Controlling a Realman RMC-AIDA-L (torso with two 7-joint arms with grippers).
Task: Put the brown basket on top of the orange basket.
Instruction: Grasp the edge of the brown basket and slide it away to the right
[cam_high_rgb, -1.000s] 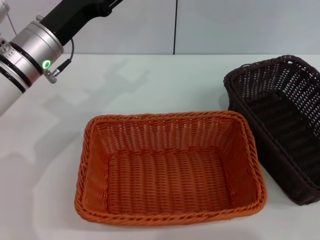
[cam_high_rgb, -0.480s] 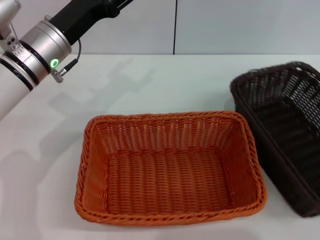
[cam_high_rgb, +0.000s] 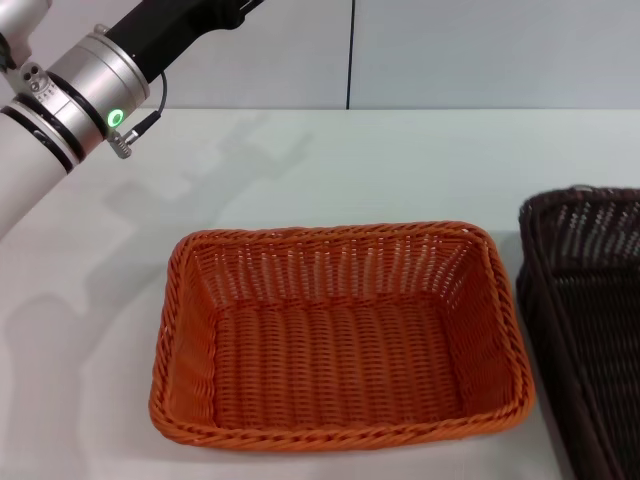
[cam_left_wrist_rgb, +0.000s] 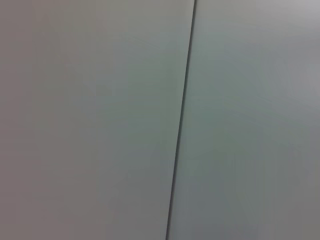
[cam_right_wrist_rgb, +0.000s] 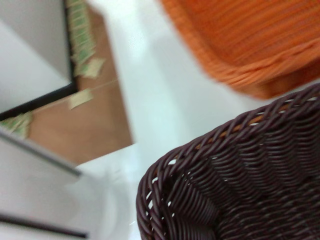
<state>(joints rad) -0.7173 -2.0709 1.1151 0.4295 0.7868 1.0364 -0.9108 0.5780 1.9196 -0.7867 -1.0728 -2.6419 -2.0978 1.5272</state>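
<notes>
Nearest the robot, centre of the white table (cam_high_rgb: 330, 170), sits the bright orange rectangular woven wicker basket (cam_high_rgb: 340, 335), open side up, flat on the surface. Right of it, at the frame's right edge, is the dark brown rectangular woven wicker basket (cam_high_rgb: 590, 300), cut off by the edge; its braided rim lies just beside the orange basket's right rim, touching or not cannot be told. Right wrist view shows the brown basket's corner (cam_right_wrist_rgb: 240, 190) close up, orange basket (cam_right_wrist_rgb: 250, 40) beyond it across a strip of table. Right gripper not visible in any view, so cannot tell its opening or whether it holds the brown basket. Far left, the left arm (cam_high_rgb: 90, 90) is raised above the table, green light lit; its gripper is out of view, state cannot be told. Grey wall panels (cam_high_rgb: 480, 50) behind.
</notes>
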